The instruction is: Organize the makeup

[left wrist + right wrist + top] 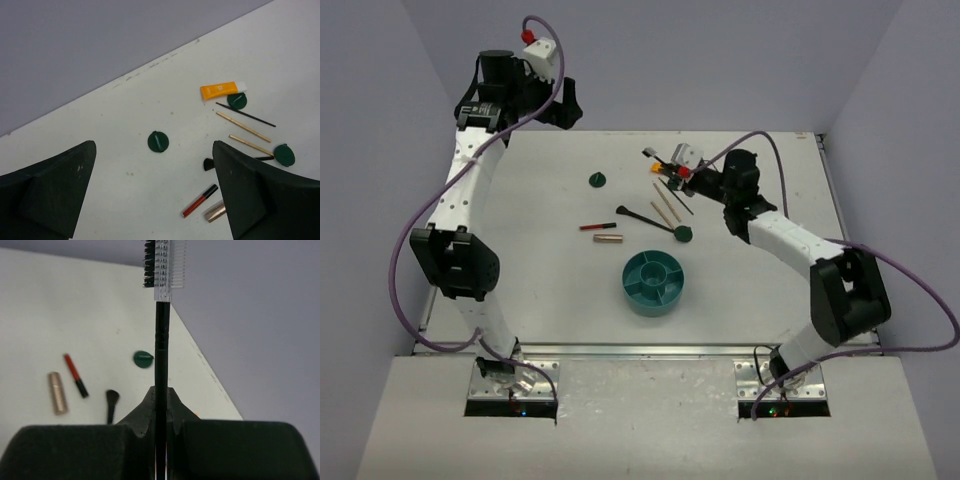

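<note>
The teal bowl is the closest thing. Just behind the bowl lie a green compact, a gold tube, a red pencil and a black brush. Farther behind the bowl are two tan sticks and an orange packet. The right gripper hangs there too, fingers pinched tight on a thin comb brush. Far back, left of the bowl, the left gripper has its fingers wide apart, holding nothing

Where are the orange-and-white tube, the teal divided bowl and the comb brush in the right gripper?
orange-and-white tube [220, 90]: left wrist view, on its orange body.
teal divided bowl [655, 306]: top external view, on its near outer wall.
black comb brush [161, 340]: right wrist view, on its black handle.
</note>
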`<state>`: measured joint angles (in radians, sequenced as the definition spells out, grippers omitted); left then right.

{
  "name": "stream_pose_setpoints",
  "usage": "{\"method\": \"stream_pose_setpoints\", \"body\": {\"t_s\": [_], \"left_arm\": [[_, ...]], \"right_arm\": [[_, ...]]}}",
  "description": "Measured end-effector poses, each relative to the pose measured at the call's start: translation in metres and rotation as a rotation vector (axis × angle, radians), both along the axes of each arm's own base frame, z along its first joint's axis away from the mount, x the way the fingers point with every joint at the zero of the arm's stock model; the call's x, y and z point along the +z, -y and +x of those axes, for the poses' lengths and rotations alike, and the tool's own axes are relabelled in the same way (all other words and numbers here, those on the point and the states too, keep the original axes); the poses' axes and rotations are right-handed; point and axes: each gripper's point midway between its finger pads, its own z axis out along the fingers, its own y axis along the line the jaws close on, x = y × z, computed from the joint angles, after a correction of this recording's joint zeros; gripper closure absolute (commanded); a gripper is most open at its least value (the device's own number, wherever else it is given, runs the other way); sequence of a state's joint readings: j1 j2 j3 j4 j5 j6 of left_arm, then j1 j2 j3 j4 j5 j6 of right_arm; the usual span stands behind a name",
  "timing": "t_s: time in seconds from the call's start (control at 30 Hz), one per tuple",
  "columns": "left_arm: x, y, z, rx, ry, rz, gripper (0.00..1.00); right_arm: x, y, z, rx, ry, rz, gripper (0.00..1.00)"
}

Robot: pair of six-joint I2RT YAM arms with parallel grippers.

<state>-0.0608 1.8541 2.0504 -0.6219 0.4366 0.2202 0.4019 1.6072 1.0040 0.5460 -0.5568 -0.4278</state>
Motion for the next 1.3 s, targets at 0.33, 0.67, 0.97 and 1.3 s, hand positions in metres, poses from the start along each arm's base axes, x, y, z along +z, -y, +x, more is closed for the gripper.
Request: {"method": "stream_pose_setpoints", "body": {"t_s": [0.33, 0.67, 0.97, 1.3], "left_arm": [[-0.115, -0.03, -0.037, 0.096, -0.247, 0.104, 0.0], [-0.158, -0.031, -0.068, 0.097, -0.35, 0.107, 0.0], [-0.138, -0.007, -0.081, -0.031, -0.293, 0.054, 0.08], [-0.114, 0.049, -0.118, -0.32, -0.24, 0.016, 0.13]], "right_arm": [[-0.022, -0.014, -0.14, 0.307, -0.489, 0.298, 1.0], [-0.033, -0.035, -0.188, 0.435, -0.576, 0.401, 1.0], [-0.09, -0.048, -0.179, 0.373, -0.816, 0.424, 1.0], [-0.091, -0.058, -0.172, 0.395, -0.83, 0.431, 1.0]]}}
